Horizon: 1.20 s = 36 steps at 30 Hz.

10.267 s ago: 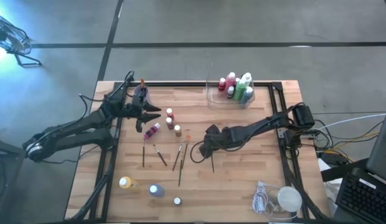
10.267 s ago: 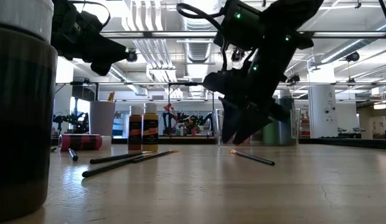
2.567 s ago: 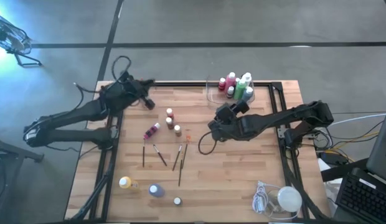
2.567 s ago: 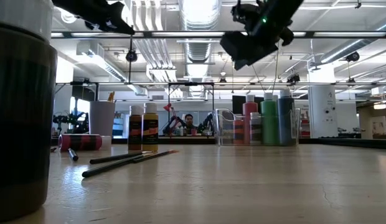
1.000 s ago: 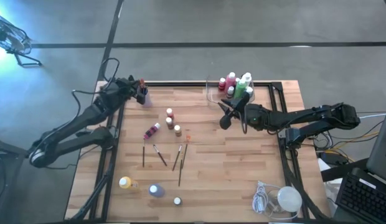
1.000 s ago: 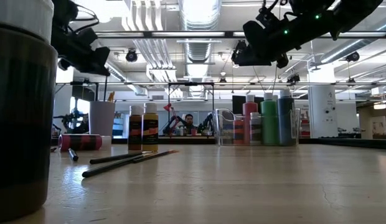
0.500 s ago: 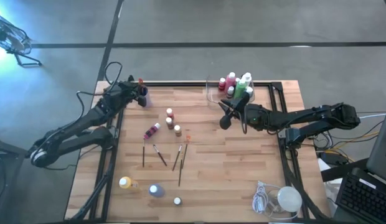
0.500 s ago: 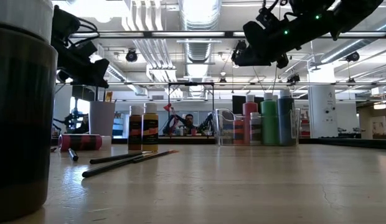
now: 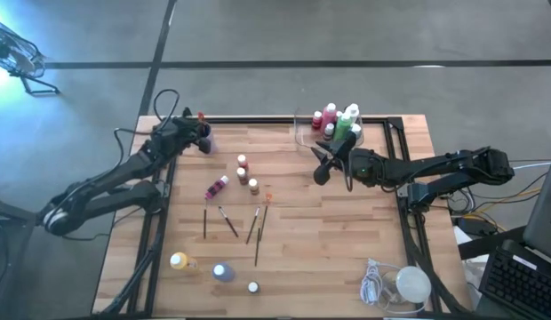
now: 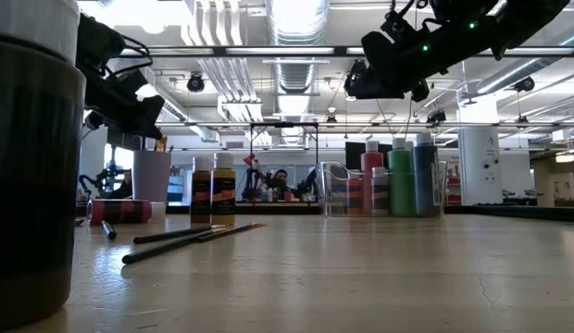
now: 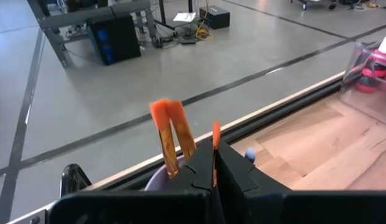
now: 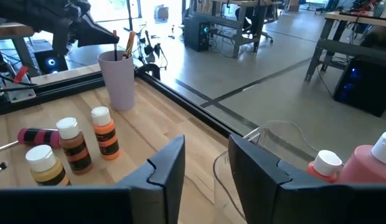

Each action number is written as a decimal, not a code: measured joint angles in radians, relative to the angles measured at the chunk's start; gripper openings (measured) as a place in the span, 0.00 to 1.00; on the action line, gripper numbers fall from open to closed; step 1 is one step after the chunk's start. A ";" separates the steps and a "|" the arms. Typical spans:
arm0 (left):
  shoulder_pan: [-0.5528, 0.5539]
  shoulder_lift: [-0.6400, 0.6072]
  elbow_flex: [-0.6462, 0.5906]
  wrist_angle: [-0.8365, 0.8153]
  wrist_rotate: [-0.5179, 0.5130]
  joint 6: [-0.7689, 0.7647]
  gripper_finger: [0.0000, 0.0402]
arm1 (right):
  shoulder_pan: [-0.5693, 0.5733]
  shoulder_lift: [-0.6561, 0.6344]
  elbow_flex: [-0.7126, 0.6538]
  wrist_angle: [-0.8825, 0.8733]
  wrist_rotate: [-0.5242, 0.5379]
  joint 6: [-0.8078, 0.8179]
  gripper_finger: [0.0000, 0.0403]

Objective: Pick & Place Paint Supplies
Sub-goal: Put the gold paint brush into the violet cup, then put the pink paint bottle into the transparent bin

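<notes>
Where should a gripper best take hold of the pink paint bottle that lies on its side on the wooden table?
Probably across the middle of the pink paint bottle's round body, coming straight down from above. It lies flat and slanted on the wooden table, clear of the upright bottles nearby, so the fingers should straddle its long axis.
</notes>
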 joint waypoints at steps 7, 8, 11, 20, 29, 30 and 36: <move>0.001 0.040 0.000 0.004 -0.002 -0.004 0.01 | 0.000 0.000 0.000 -0.006 0.000 0.000 0.36; 0.001 0.041 0.000 0.004 -0.003 -0.005 0.01 | 0.000 0.000 0.000 -0.009 0.000 0.000 0.36; 0.002 0.043 0.000 0.005 -0.004 -0.009 0.03 | 0.000 0.000 0.000 -0.017 0.000 0.000 0.38; 0.002 0.043 0.000 0.002 -0.004 -0.018 0.14 | 0.000 0.000 0.000 -0.017 0.000 0.000 0.41; 0.001 0.038 0.024 -0.014 0.020 -0.011 0.27 | 0.000 0.000 0.000 -0.019 0.000 0.000 0.39; 0.001 0.033 0.037 -0.018 0.022 -0.011 0.27 | 0.000 0.000 0.000 -0.019 0.000 0.000 0.38; 0.001 -0.009 0.124 -0.084 0.051 -0.010 0.27 | 0.000 0.000 0.000 -0.019 0.000 0.000 0.32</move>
